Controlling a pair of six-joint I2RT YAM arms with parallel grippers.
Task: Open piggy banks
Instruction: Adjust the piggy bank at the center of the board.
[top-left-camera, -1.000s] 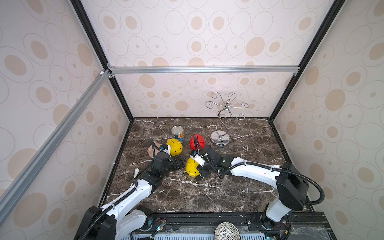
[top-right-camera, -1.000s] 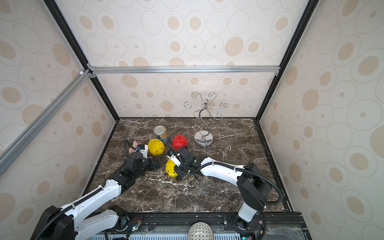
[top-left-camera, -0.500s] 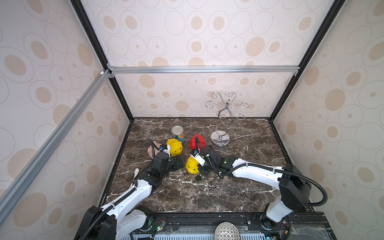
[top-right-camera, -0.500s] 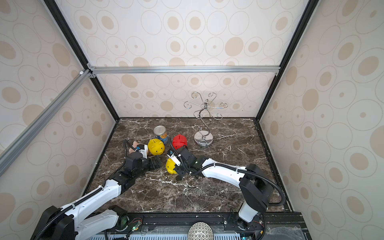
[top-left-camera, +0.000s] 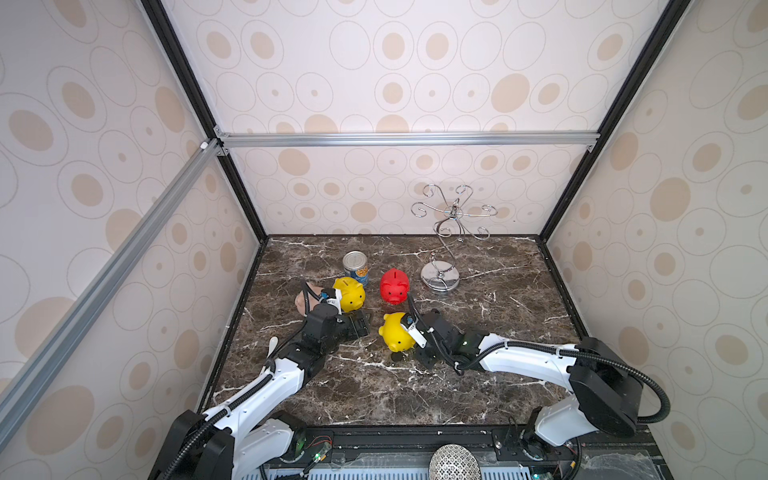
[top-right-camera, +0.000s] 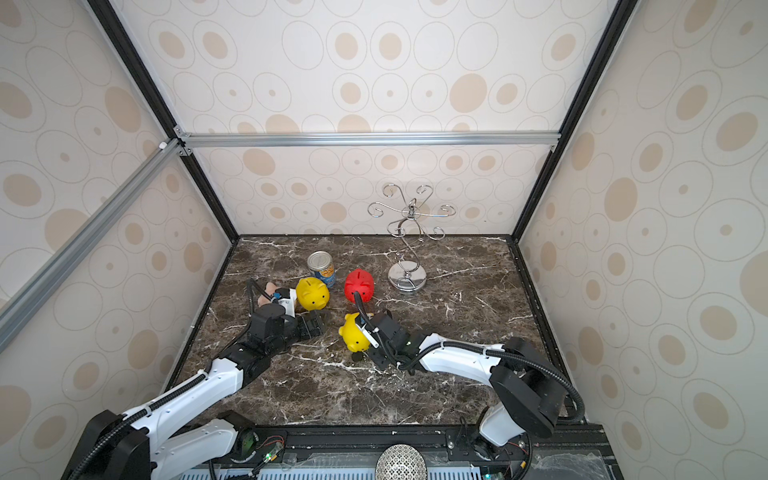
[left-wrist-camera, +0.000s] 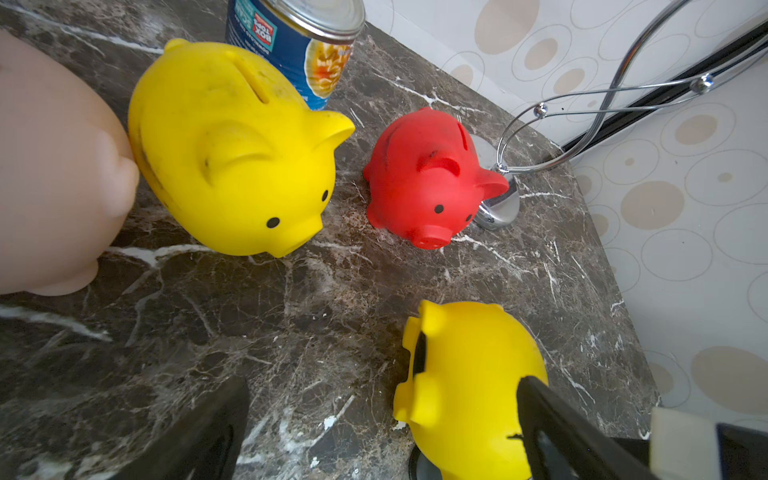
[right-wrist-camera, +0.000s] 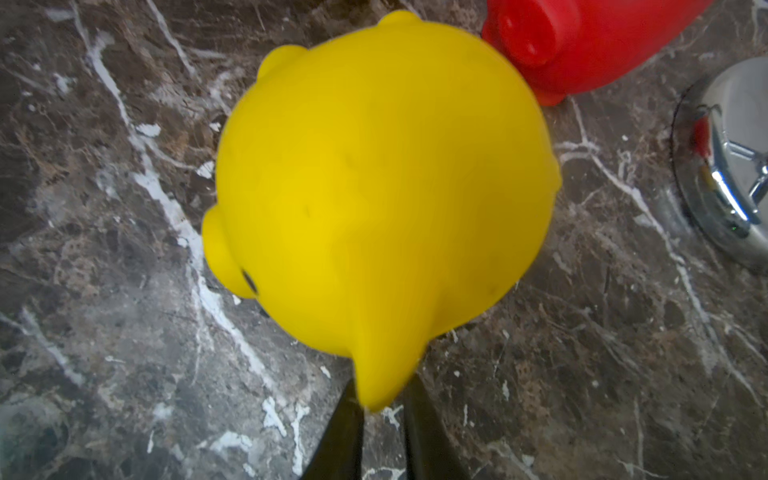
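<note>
Dark marble (top-left-camera: 478, 374) floors a booth with dotted walls. Near its middle the near yellow pig (top-left-camera: 395, 332) lies tipped on its side, belly toward the left arm. A small black disc (top-left-camera: 397, 356) sits on the stone just beside it. The right gripper (right-wrist-camera: 380, 399) has its jaws nearly together, pinching this pig's ear (right-wrist-camera: 386, 365). The left gripper (top-left-camera: 362, 324) is held up just beside the pig, jaws spread wide and holding nothing.

Behind stand the red pig (top-left-camera: 394, 286) and the far yellow pig (top-left-camera: 351, 293), both upright. The pink pig (left-wrist-camera: 54, 166) sits close against the far yellow one. Farther back are a can (top-left-camera: 355, 266) and a wire stand (top-left-camera: 440, 279).
</note>
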